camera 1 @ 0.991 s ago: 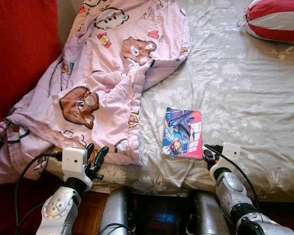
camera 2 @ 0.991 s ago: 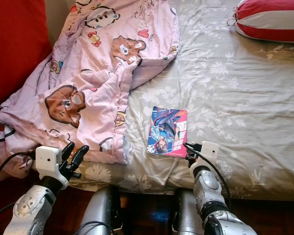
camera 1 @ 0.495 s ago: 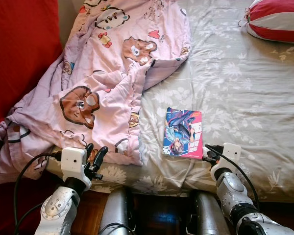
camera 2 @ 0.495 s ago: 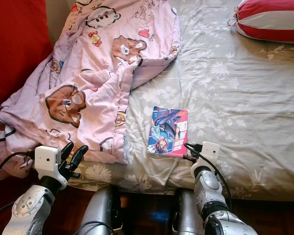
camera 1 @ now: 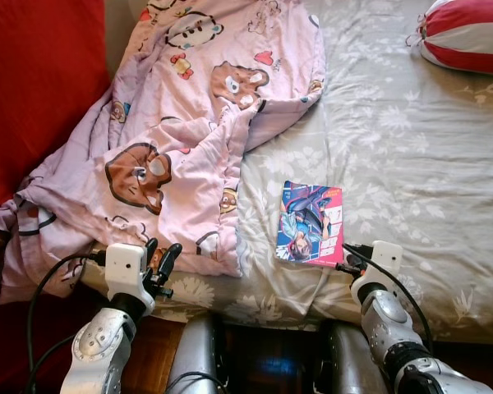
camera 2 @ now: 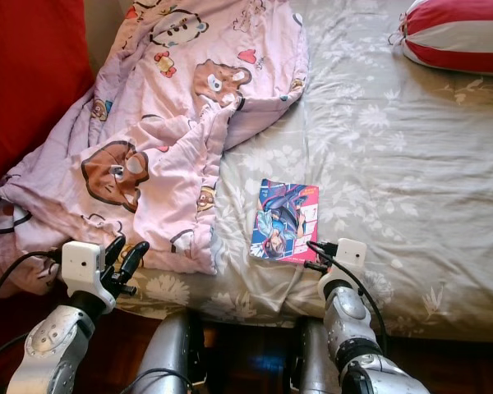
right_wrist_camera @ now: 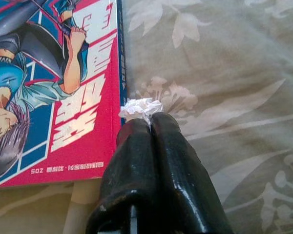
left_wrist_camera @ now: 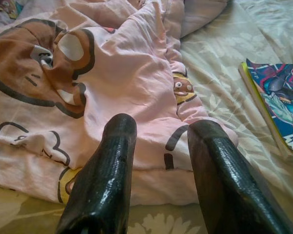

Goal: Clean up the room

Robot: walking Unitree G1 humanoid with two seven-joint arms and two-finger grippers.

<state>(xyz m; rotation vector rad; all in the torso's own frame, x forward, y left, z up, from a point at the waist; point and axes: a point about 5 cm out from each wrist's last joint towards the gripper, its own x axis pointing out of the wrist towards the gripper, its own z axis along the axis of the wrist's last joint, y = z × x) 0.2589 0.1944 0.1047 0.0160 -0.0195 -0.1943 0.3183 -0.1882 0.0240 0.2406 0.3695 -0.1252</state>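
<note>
A colourful comic book (camera 1: 311, 223) lies flat on the grey flowered bed sheet (camera 1: 427, 164) near the bed's front edge. My right gripper (camera 1: 349, 261) sits just off the book's near right corner. Its fingers (right_wrist_camera: 136, 146) are shut, with a small crumpled white paper wad (right_wrist_camera: 140, 107) pinched at their tips beside the book's red cover (right_wrist_camera: 53, 92). A rumpled pink cartoon blanket (camera 1: 172, 156) covers the bed's left side. My left gripper (camera 1: 162, 261) is open at the blanket's front hem (left_wrist_camera: 112, 73), with nothing between its fingers.
A red-and-white striped pillow (camera 1: 468, 37) lies at the far right corner of the bed. A red cushion or headboard (camera 1: 33, 82) rises along the left side. Dark wooden floor (camera 1: 156, 361) shows below the bed edge, by my legs.
The whole picture has drifted slightly, so the camera moved. Both grippers keep their places against the blanket and the book.
</note>
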